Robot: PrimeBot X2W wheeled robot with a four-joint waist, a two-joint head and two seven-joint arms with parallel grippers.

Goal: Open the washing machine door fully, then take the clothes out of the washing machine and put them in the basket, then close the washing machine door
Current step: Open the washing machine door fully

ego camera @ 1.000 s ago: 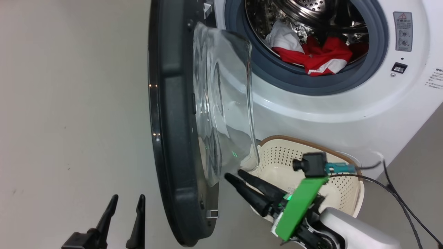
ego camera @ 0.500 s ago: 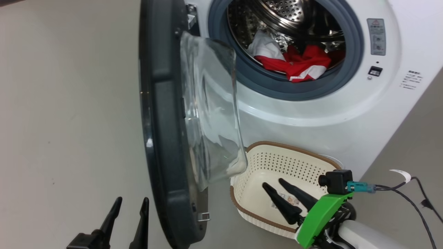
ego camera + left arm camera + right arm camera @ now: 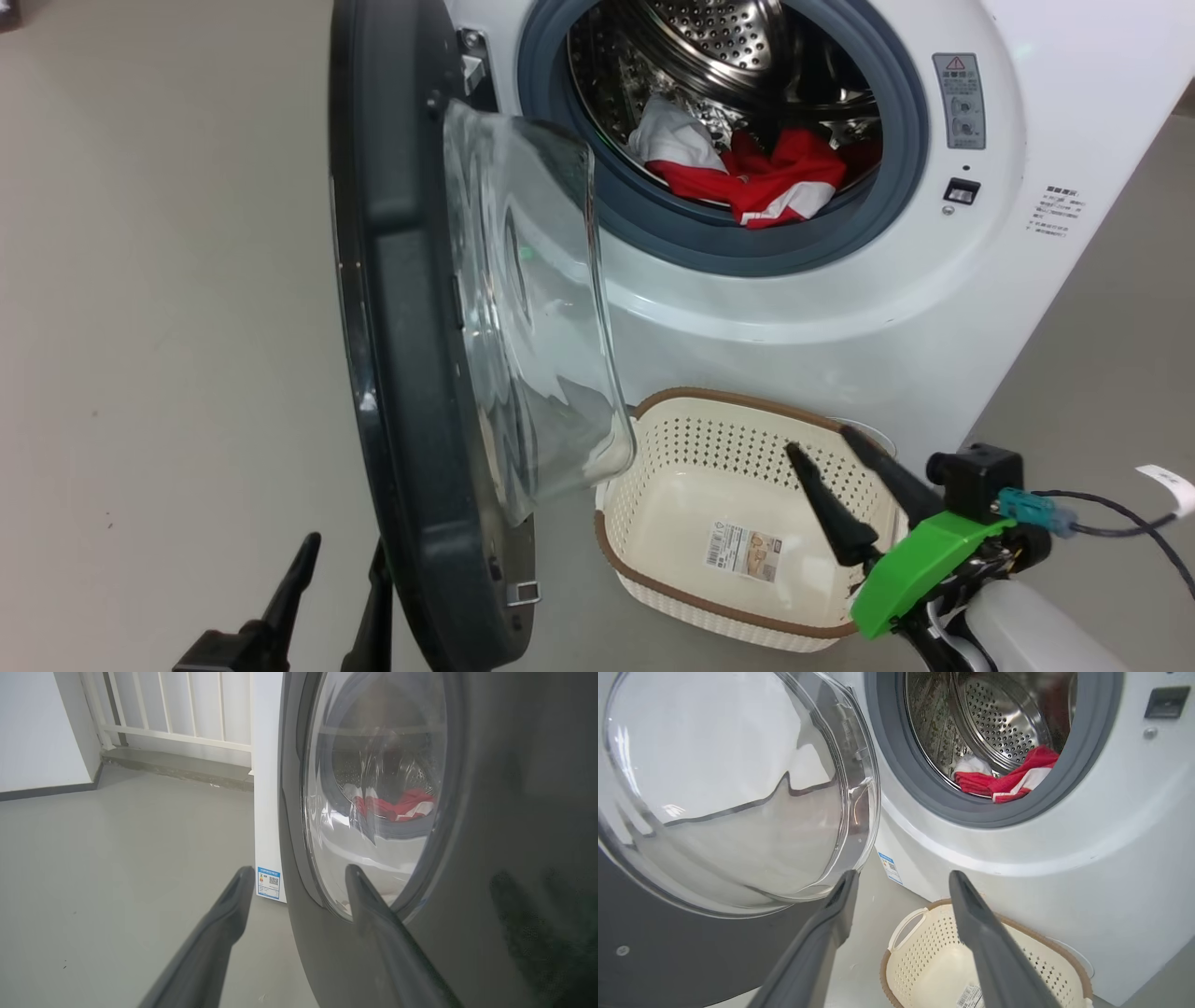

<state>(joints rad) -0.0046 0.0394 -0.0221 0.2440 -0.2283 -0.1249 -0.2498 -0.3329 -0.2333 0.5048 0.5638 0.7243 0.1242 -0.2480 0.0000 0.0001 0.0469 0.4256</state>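
Observation:
The washing machine (image 3: 840,308) stands with its black-rimmed door (image 3: 401,327) swung out to the left, the glass bowl (image 3: 523,317) facing the drum. Red and white clothes (image 3: 747,177) lie at the front of the steel drum, clear of both grippers. The cream basket (image 3: 738,401) sits on the floor under the opening, holding nothing. My right gripper (image 3: 822,441) hangs open over the basket's right part, fingers pointing toward the machine. My left gripper (image 3: 345,543) is open at the door's outer face, low down. The left wrist view has the left gripper (image 3: 299,870) astride the door's edge (image 3: 490,835).
Grey floor spreads to the left of the door. A white railing and wall (image 3: 187,714) stand beyond the machine's side. A black cable (image 3: 1111,509) trails from my right wrist camera. A blue label (image 3: 891,868) sits low on the machine's side.
The head camera has shifted, sliding the scene left. My right gripper has drawn back from the door's glass bowl and now sits over the basket. The left gripper has kept its place.

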